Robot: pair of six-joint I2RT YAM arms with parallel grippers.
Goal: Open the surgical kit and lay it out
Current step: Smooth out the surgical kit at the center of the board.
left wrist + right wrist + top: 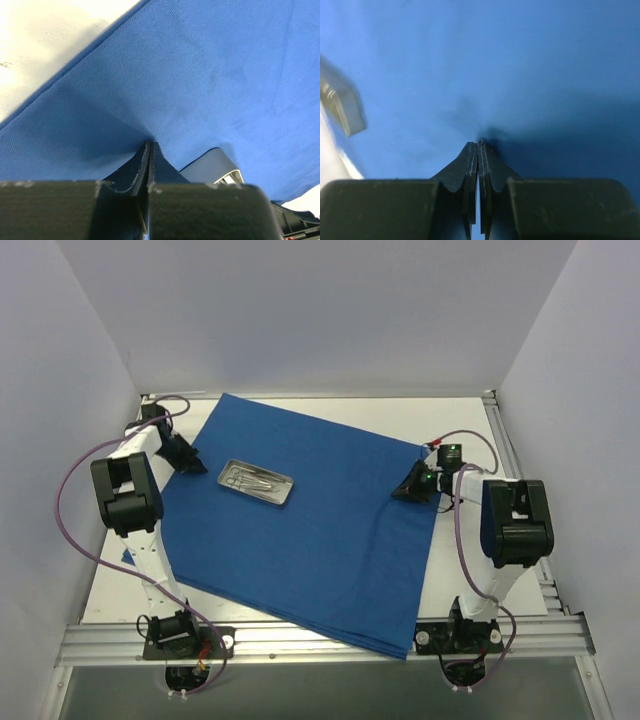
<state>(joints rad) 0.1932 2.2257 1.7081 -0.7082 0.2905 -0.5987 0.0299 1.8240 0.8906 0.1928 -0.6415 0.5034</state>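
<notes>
The surgical kit's royal-blue drape (320,540) lies spread flat over most of the table. A small shiny metal tray (283,497) sits on its left part, with thin silver instruments (250,479) lying inside. My left gripper (190,458) is at the drape's left edge, just left of the tray. Its jaws are shut and the tips (150,143) rest against the blue cloth (210,75), which creases slightly there; the tray's corner (212,165) shows to the right. My right gripper (406,490) is at the drape's right edge, shut, its tips (478,144) on the cloth (520,65). The tray (342,107) appears blurred at far left.
The white tabletop (460,420) shows around the drape. White walls enclose three sides. An aluminium rail (320,640) runs along the near edge, and the drape's front corner overhangs it. Purple cables (72,475) loop beside each arm. The drape's left corner shows past the left arm.
</notes>
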